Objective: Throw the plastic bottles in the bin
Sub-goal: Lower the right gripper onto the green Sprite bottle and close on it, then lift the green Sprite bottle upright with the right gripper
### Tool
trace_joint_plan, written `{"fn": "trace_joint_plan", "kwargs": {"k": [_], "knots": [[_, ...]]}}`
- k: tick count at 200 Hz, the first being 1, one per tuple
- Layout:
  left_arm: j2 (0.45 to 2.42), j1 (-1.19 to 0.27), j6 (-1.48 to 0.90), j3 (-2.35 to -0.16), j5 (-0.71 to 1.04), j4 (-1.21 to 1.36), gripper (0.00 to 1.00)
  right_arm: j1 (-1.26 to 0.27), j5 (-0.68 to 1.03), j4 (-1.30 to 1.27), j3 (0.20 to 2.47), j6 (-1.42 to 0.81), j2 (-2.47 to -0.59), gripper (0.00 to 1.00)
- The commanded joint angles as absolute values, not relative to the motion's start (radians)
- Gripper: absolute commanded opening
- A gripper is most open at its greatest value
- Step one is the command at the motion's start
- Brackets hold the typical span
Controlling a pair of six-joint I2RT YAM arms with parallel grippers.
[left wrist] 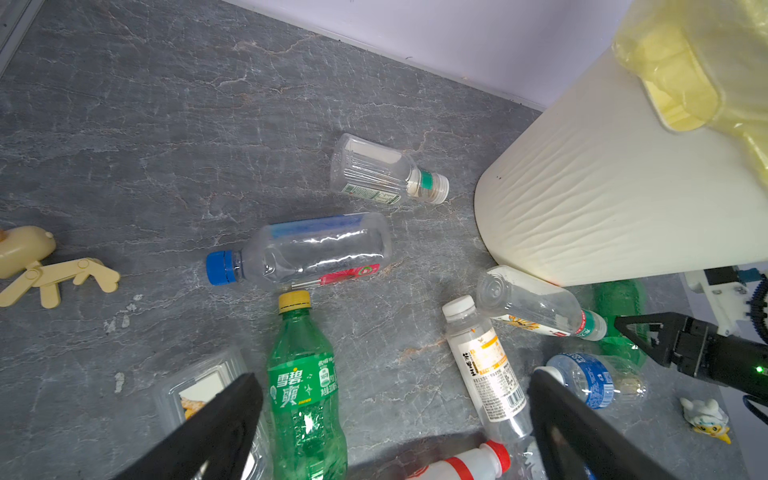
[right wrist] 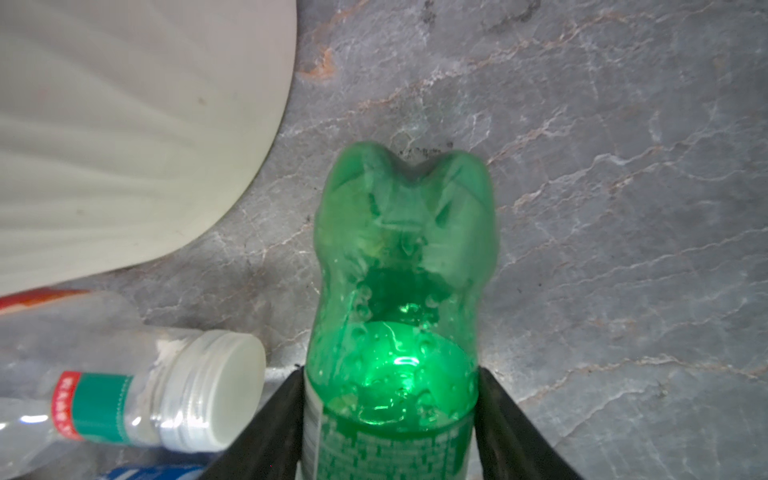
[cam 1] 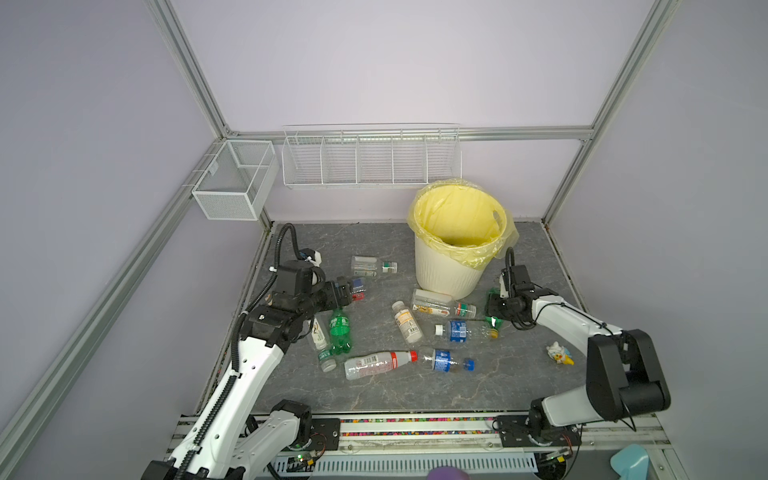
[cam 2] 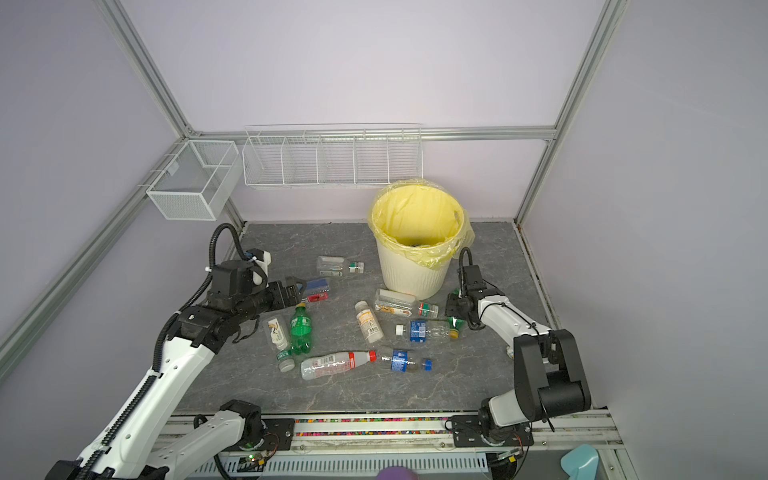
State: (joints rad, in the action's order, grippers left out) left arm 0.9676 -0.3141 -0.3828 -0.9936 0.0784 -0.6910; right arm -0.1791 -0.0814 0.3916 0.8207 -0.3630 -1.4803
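The cream ribbed bin [cam 1: 453, 270] [cam 2: 411, 274] with its yellow bag stands at the back of the grey floor. My right gripper [cam 1: 494, 309] [right wrist: 389, 372] is just right of the bin's base, both fingers pressed on the sides of a lying green bottle [right wrist: 399, 257] [cam 2: 455, 322]. My left gripper [cam 1: 353, 289] [left wrist: 395, 376] hangs open and empty above the floor, near a clear blue-capped bottle [left wrist: 307, 249] and a second green bottle [cam 1: 340, 330] [left wrist: 305, 395]. Several more plastic bottles lie scattered, among them a red-labelled one [cam 1: 378, 363] and a blue-labelled one [cam 1: 459, 330].
A small yellow-white toy figure [cam 1: 560, 353] lies on the floor at the right. Two white wire baskets [cam 1: 370, 160] [cam 1: 232, 183] hang on the back frame. A beige jointed toy [left wrist: 37, 266] lies off to one side in the left wrist view.
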Motion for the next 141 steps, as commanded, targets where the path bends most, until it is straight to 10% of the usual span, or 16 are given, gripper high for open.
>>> {"fn": "trace_joint_plan", "kwargs": {"k": [1, 141], "knots": [[0.959, -0.310, -0.367, -0.982, 0.056, -0.716, 1.00, -0.176, -0.084, 0.426, 0.837, -0.384, -1.508, 0.61], [0.977, -0.311, -0.366, -0.988, 0.050, -0.725, 1.00, -0.173, -0.113, 0.560, 0.873, -0.360, -1.353, 0.59]]}}
